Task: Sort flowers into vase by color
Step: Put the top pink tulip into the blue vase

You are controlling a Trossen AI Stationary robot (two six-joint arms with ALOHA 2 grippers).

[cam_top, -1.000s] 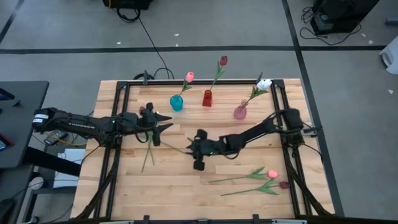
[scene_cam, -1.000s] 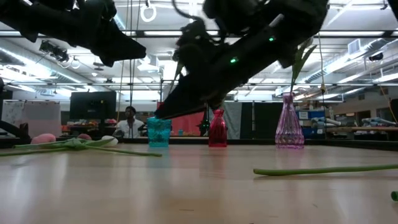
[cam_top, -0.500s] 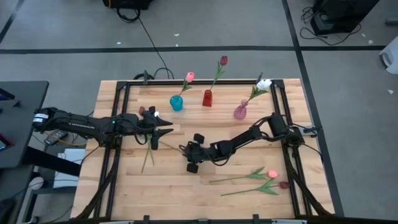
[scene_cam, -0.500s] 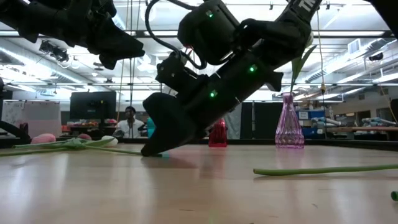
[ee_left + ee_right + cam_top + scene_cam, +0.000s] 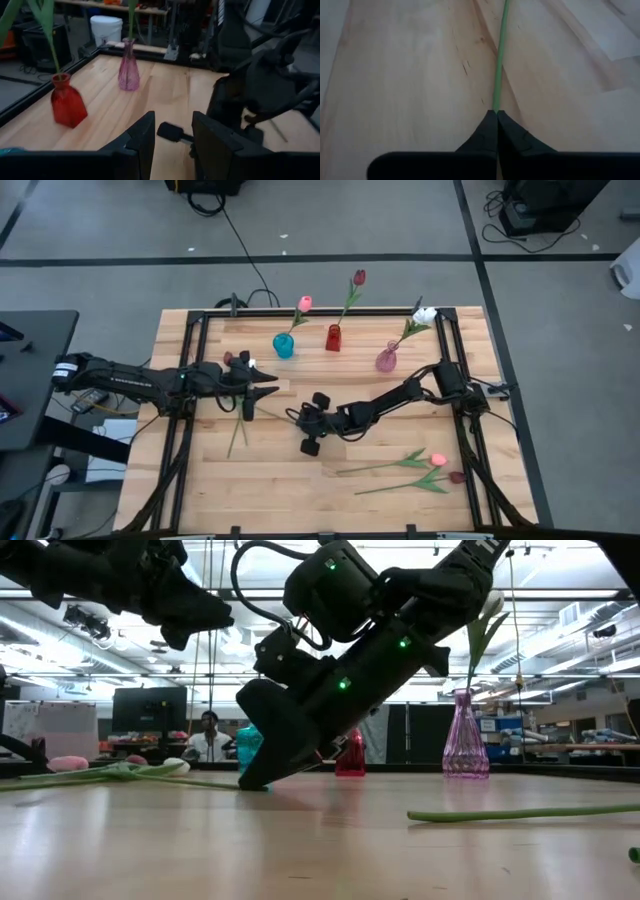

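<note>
Your right pincer (image 5: 496, 117) is pinched tight on a green stem (image 5: 500, 55) lying on the bench (image 5: 400, 500). The left pincer (image 5: 172, 137) hovers half-open, holding nothing. Three vases (image 5: 333, 338), one tulip each; two more tulips (image 5: 438, 459) lie near the bench's right edge.

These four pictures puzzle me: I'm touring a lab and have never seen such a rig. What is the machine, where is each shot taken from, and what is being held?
It is a robot with two dark jointed arms at a wooden table. One picture looks straight down from above, one looks level across the tabletop, and the other two come from cameras on each arm's wrist.

At the table's far edge stand a teal vase, a red vase and a purple vase, each with one artificial tulip in it. More tulips lie flat: a few near the left arm and a few at the near right.

The right gripper is down at the tabletop, its fingers pinched shut on a thin green stem, as its wrist picture shows. The left gripper hangs above the table, open and holding nothing.
</note>
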